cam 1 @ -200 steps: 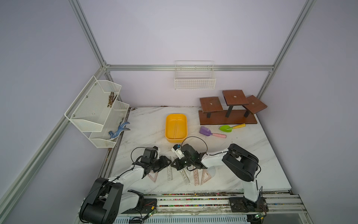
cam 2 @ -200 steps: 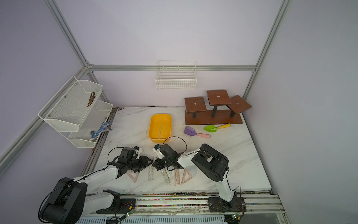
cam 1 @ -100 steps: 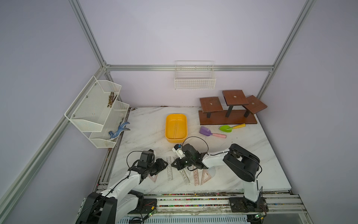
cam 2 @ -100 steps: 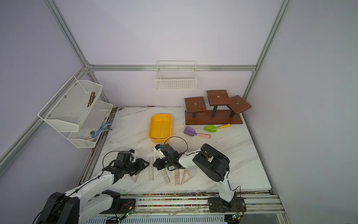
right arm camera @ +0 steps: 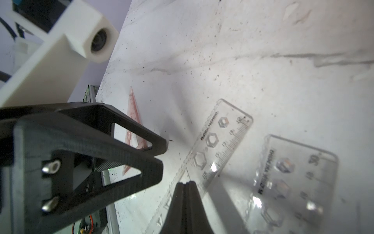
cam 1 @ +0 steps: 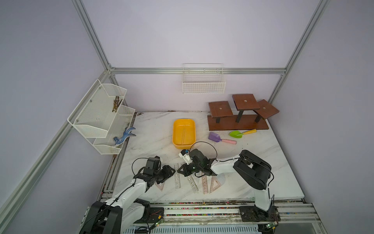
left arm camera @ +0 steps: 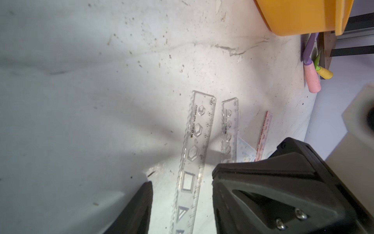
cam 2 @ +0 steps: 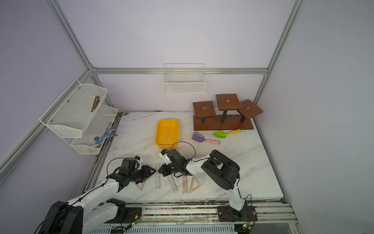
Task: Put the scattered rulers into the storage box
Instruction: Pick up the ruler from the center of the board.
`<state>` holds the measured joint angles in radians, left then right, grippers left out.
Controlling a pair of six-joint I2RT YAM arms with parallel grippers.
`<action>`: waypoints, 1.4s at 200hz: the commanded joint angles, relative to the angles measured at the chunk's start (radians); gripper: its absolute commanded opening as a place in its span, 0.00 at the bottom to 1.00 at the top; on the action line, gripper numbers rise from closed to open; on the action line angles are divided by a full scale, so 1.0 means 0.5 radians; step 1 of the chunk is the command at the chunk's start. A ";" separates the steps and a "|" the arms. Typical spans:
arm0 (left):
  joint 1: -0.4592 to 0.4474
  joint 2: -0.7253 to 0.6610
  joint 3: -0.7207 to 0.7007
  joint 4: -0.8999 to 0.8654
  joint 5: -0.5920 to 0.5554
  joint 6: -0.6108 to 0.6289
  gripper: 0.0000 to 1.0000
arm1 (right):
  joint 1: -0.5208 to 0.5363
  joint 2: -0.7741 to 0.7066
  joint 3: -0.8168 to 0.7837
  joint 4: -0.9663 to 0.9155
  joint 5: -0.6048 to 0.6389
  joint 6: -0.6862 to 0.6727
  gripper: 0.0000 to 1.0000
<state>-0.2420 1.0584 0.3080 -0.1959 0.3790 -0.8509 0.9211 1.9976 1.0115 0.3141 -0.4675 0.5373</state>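
**Yellow storage box (cam 1: pixel 183 145) at the back, rulers (cam 1: pixel 192 183) in a row at the front**

Seven rulers lie flat near the front edge of the table (cam 1: pixel 151 131). They are three straight ones, three set squares (cam 1: pixel 159 185) and one pale half-round protractor (cam 1: pixel 221 178). One more long clear strip seems to lie inside the storage box, which stands well apart behind them.

The left gripper (cam 1: pixel 171 170) has its fingers apart. In the left wrist view a clear straight ruler (left arm camera: pixel 194 152) lies on the table between them, not clamped. The right gripper (cam 1: pixel 180 171) is pressed together on nothing. Its tip is at the edge of the same ruler, but I cannot tell if it touches.

Two toy shovels, one purple (cam 1: pixel 215 137) and one green (cam 1: pixel 235 133), lie to the right of the box, before one wooden stand (cam 1: pixel 238 123) with three platforms.

The table is white with grey marble veins and many dark specks. Lilac walls and an aluminium frame close the room. One wire basket (cam 1: pixel 203 85) hangs on the back wall. One mesh shelf (cam 1: pixel 101 115) with two tiers hangs on the left wall.
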 commanded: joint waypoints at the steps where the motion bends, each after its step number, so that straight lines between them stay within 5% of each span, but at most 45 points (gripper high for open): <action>1: 0.012 0.072 -0.058 -0.104 -0.050 -0.001 0.54 | 0.010 0.072 0.033 0.021 -0.022 -0.004 0.05; 164: -0.041 0.339 -0.101 0.210 0.078 -0.035 0.45 | -0.033 0.272 0.046 -0.081 0.022 -0.061 0.04; 216: -0.041 0.352 -0.089 0.212 0.077 -0.029 0.27 | -0.050 0.238 0.020 -0.048 -0.007 -0.053 0.04; 261: -0.039 0.203 0.050 -0.052 0.001 0.046 0.00 | -0.108 -0.018 0.108 -0.205 -0.044 -0.127 0.07; 280: -0.032 0.095 0.179 -0.160 -0.013 0.076 0.00 | -0.168 -0.195 0.122 -0.298 -0.057 -0.147 0.08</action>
<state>-0.2584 1.1576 0.3351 -0.1192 0.4171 -0.8528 0.8761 2.0174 1.0458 0.2600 -0.5053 0.4980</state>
